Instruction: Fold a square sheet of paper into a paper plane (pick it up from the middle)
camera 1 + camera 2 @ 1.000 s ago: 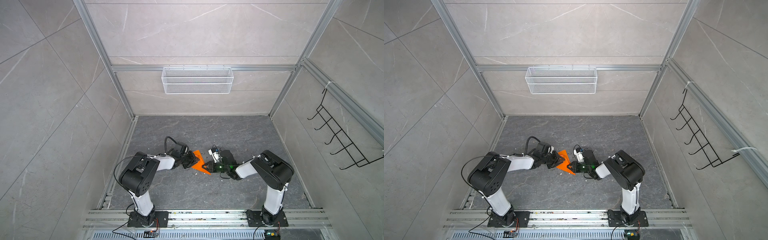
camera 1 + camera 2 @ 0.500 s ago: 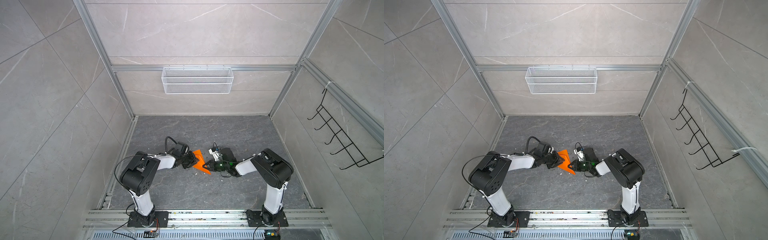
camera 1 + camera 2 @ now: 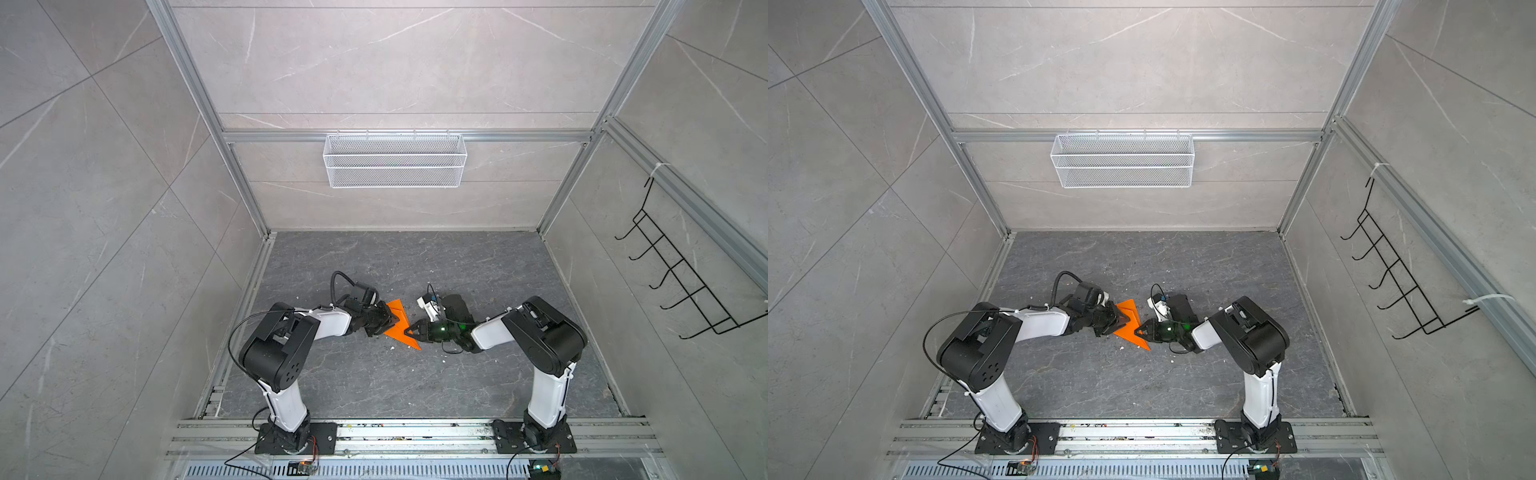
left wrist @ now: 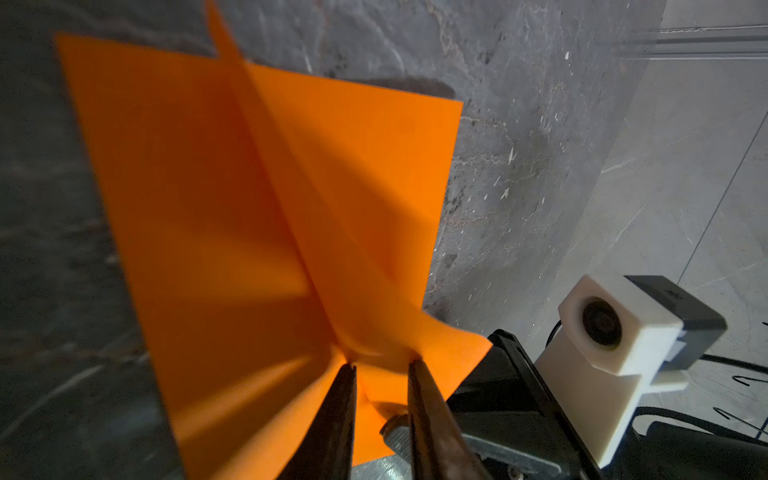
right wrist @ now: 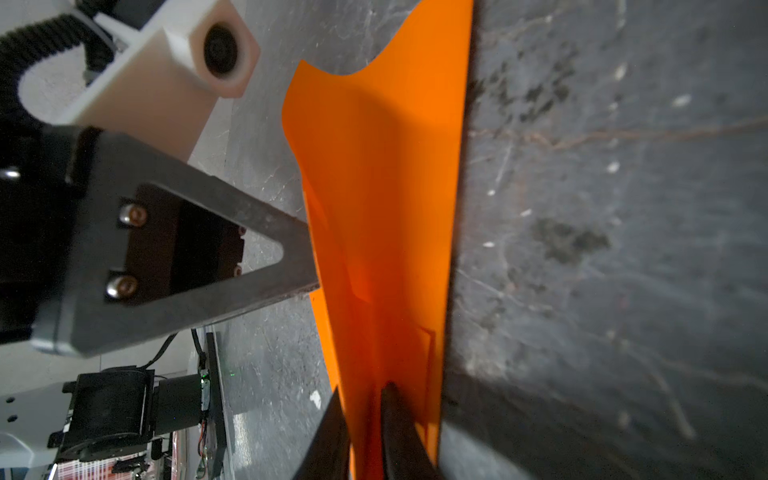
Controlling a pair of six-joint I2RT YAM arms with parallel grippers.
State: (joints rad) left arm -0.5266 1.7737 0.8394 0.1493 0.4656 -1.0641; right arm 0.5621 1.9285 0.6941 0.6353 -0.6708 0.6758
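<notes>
The orange sheet of paper (image 3: 400, 323) (image 3: 1130, 321) lies folded into a pointed shape with a raised centre crease, on the grey floor between both arms. My left gripper (image 3: 393, 326) (image 3: 1122, 322) comes in from the left. In the left wrist view its jaws (image 4: 384, 365) stand a little open around a puckered ridge of the paper (image 4: 249, 187). My right gripper (image 3: 411, 331) (image 3: 1140, 331) meets the paper from the right. In the right wrist view its jaws (image 5: 363, 395) stand narrowly open with a layer of paper (image 5: 382, 187) between them. The left gripper's finger (image 5: 266, 257) touches the paper's edge.
A white wire basket (image 3: 395, 160) hangs on the back wall and a black hook rack (image 3: 681, 282) on the right wall. An aluminium rail (image 3: 415, 432) carries both arm bases at the front. Small white crumbs dot the floor (image 3: 457, 257).
My right gripper has shifted slightly toward the back, and its jaws have closed somewhat. The left arm and the paper have barely moved.
</notes>
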